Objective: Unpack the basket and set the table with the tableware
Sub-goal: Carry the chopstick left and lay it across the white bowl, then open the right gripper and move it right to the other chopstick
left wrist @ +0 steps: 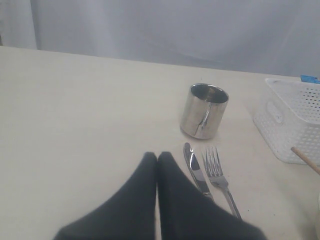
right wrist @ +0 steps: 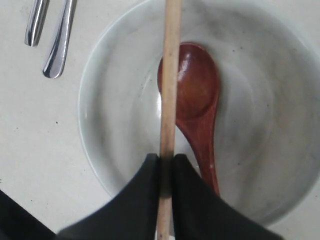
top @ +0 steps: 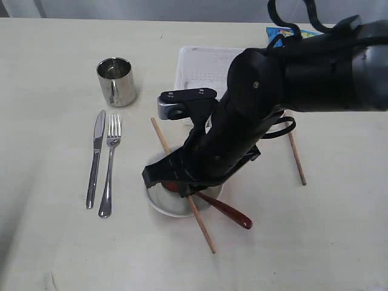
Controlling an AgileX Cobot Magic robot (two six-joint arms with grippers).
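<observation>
My right gripper (right wrist: pixel 167 161) is shut on one wooden chopstick (right wrist: pixel 171 75), which lies across the pale round bowl (right wrist: pixel 87 105). The reddish-brown spoon (right wrist: pixel 195 90) rests in the bowl with its handle over the rim. In the exterior view the right gripper (top: pixel 182 182) covers much of the bowl (top: pixel 173 207); the chopstick (top: pixel 203 229) and spoon (top: pixel 229 213) stick out below it. A second chopstick (top: pixel 297 159) lies to the right. Knife (top: pixel 96 159), fork (top: pixel 111 163) and steel cup (top: pixel 116 80) stand at the left. My left gripper (left wrist: pixel 157 156) is shut and holds nothing, well above the table.
The white basket (top: pixel 203 73) stands at the back, partly behind the right arm. A blue chip bag (top: pixel 285 33) shows past it. The left wrist view also shows the cup (left wrist: pixel 203 111), fork (left wrist: pixel 220 177) and basket (left wrist: pixel 292 125). The table (top: pixel 48 242) runs bare at front left.
</observation>
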